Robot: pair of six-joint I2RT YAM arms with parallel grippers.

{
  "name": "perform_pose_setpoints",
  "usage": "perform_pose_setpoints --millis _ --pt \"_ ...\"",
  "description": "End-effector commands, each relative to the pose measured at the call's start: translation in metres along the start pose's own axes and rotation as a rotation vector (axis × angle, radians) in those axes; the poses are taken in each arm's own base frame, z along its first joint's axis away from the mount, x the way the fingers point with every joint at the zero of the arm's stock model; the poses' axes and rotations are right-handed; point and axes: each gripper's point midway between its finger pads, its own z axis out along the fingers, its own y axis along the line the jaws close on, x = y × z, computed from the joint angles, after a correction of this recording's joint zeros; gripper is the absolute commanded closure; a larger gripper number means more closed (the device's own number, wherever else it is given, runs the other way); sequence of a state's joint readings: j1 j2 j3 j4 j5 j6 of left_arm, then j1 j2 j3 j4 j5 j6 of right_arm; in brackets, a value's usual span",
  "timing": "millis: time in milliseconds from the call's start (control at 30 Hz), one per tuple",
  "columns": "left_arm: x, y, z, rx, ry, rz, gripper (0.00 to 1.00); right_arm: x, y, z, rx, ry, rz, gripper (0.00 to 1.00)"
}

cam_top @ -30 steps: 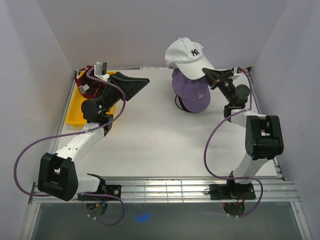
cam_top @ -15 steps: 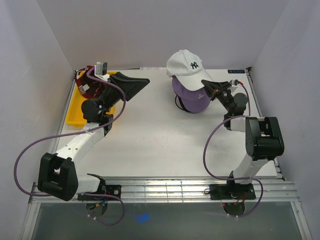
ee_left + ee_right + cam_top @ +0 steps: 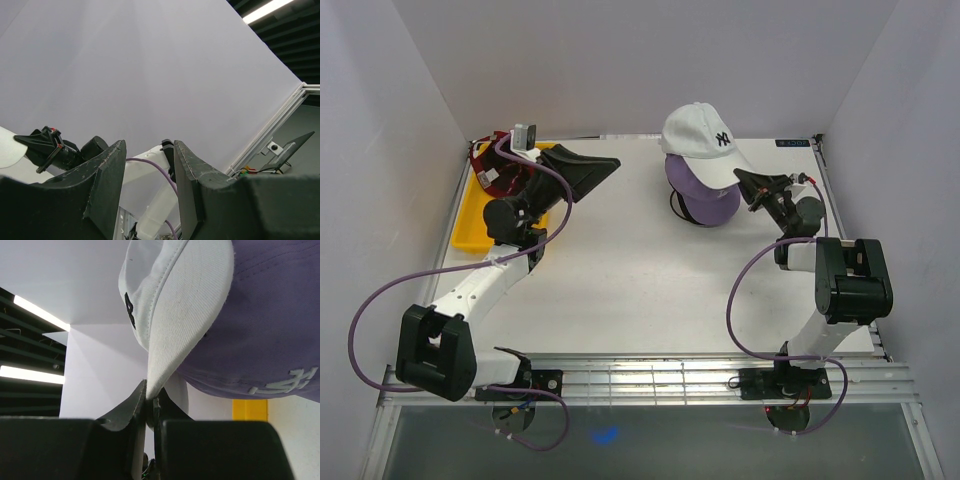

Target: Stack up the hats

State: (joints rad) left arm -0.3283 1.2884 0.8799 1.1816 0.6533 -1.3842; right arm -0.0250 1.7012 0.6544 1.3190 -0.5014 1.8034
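Note:
The white hat (image 3: 700, 138) sits on top of the lavender hat (image 3: 708, 198) at the back middle of the table, brim toward the right. My right gripper (image 3: 741, 178) is shut on the tip of that white brim (image 3: 170, 340); in the right wrist view the jaws (image 3: 150, 396) pinch it, with the lavender hat (image 3: 270, 325) just behind. A black edge (image 3: 675, 207) shows under the lavender hat. The dark red hat (image 3: 490, 172) lies in the yellow tray. My left gripper (image 3: 608, 163) hovers open and empty beside the tray; its view (image 3: 149, 146) faces the wall.
The yellow tray (image 3: 470, 228) stands at the left back of the table, under the left arm. White walls close in the table on three sides. A purple cable loops from each arm.
The white hat has moved right and down onto the lavender hat, carried by my right gripper, which has dropped lower. The left arm has not moved.

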Motion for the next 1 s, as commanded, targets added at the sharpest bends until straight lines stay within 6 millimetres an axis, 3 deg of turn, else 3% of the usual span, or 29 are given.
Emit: perform_pose_setpoints --millis 0,233,333,467,567,600,733,967 --pt "-0.002 -0.003 0.001 0.011 0.011 0.033 0.47 0.029 0.073 -0.024 -0.340 0.084 -0.219 0.92" --pt "0.002 0.010 0.001 -0.023 0.036 0.028 0.47 0.031 0.063 -0.026 -0.325 0.095 -0.209 0.92" --pt "0.004 0.016 0.001 -0.031 0.042 0.024 0.47 0.030 0.075 -0.017 -0.352 0.118 -0.210 0.92" --pt "0.006 0.021 0.000 -0.044 0.048 0.029 0.47 0.030 0.112 0.005 -0.391 0.161 -0.288 0.92" --pt "0.007 0.022 -0.001 -0.046 0.054 0.034 0.47 0.029 0.120 0.018 -0.394 0.180 -0.303 0.92" --pt "0.007 0.023 -0.001 -0.047 0.055 0.035 0.47 0.030 0.132 0.022 -0.422 0.194 -0.315 0.92" --pt "0.006 0.022 -0.002 -0.049 0.058 0.036 0.47 0.033 0.137 0.032 -0.446 0.227 -0.312 0.92" --pt "0.004 0.021 -0.003 -0.048 0.064 0.042 0.47 0.043 0.150 0.025 -0.506 0.242 -0.352 0.92"
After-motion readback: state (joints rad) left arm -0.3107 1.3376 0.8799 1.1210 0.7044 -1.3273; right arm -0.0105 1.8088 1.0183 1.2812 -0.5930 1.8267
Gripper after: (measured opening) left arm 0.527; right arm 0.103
